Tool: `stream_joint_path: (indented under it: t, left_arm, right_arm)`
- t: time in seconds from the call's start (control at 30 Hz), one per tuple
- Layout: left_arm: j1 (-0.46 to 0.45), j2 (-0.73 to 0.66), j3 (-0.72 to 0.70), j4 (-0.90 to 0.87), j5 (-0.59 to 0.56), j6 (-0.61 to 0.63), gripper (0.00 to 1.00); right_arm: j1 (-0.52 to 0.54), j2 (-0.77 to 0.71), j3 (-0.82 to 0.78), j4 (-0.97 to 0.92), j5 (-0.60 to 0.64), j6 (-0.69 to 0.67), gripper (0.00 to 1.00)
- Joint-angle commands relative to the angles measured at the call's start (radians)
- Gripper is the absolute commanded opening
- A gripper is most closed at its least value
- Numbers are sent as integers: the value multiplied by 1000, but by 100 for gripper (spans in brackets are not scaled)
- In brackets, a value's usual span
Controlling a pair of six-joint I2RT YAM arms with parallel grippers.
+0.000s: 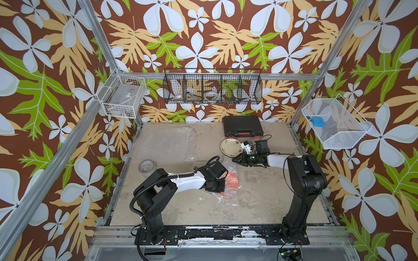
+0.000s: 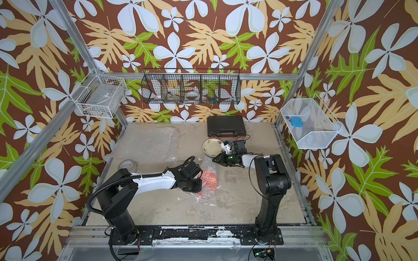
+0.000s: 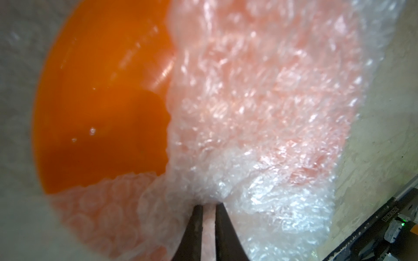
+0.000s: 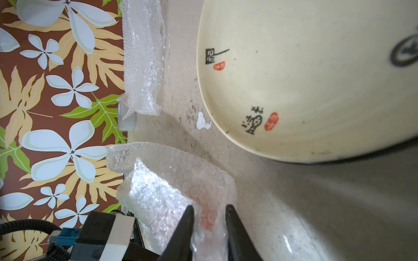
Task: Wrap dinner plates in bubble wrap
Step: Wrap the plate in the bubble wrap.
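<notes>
bubble wrap [image 3: 260, 117] edge, pinched by left fingers [image 3: 196, 228]

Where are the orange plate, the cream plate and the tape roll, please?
orange plate [image 3: 101, 108]: left wrist view, bare glossy face.
cream plate [image 1: 230, 147]: a top view, its middle.
tape roll [image 1: 148, 174]: a top view, its wall.
</notes>
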Motion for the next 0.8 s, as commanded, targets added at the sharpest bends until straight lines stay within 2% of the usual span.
stream_joint_path:
  t: [0.0,0.2,0.5,0.7,0.77]
  left_arm:
    - [2,21,-19,-129,-52,6,15]
    - [2,16,-28,-122,-52,4,15]
    - [5,24,-37,-87,-22,3,14]
    - [12,25,-41,-78,-16,7,12]
    - [17,13,-48,-71,-21,15,9]
  right_arm:
    - [0,-2,5,1,15,-8,17]
    - [-1,-17,5,-25,28,-16,0]
    - [5,-151,-66,-43,17,1,0]
    - [65,-316,-188,-123,3,-3,0]
    - [100,-367,-239,-144,9,9,0]
